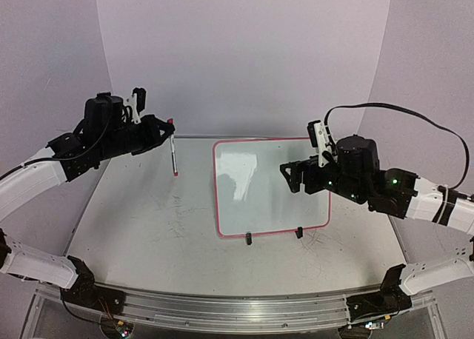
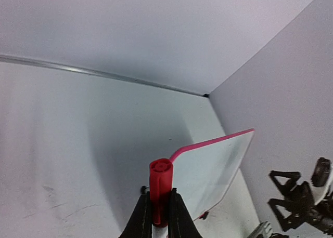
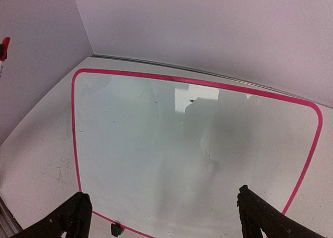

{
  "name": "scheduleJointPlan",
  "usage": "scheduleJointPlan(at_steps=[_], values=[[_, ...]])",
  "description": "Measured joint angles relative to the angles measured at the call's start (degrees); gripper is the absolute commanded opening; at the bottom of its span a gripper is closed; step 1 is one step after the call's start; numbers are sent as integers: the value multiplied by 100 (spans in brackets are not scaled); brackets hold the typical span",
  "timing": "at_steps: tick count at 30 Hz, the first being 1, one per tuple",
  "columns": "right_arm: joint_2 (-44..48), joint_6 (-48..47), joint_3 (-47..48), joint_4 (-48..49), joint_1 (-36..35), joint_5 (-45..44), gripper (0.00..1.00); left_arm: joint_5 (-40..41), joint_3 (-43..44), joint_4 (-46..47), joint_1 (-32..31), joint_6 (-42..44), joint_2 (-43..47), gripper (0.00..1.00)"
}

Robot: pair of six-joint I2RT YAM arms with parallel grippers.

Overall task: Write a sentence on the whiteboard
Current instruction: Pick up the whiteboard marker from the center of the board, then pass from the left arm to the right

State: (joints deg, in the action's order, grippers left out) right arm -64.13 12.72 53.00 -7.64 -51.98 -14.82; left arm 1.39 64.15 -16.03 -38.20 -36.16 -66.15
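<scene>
My left gripper (image 1: pixel 164 134) pinches a slim white plastic marker with red ends (image 1: pixel 173 151), which hangs nearly upright near the worktop's far-left corner. To the marker's right, a glossy white rectangular whiteboard with a pink-red rim (image 1: pixel 255 198) stands upright, its long axis running left-to-right and its smooth face unwritten. My right gripper (image 1: pixel 290 178) hovers in front of the board's right rim, jaws spread and empty.

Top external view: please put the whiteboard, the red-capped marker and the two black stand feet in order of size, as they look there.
1. whiteboard, clearly the largest.
2. red-capped marker, long but thin.
3. left stand foot and right stand foot: they look alike, so not ranked.
</scene>
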Motion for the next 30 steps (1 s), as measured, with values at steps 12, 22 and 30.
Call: scheduleJointPlan(at_steps=[12, 22, 30], values=[[-854, 461, 626, 1113, 467, 2892, 98, -584, 806, 2759, -1136, -372, -2009, 0], [-953, 1401, 503, 2338, 465, 3621, 54, -637, 458, 5166, -1567, -840, -2579, 0], [-1153, 1969, 159, 3375, 465, 3741, 26, -666, 7, 6245, -1638, -1188, -2577, 0]])
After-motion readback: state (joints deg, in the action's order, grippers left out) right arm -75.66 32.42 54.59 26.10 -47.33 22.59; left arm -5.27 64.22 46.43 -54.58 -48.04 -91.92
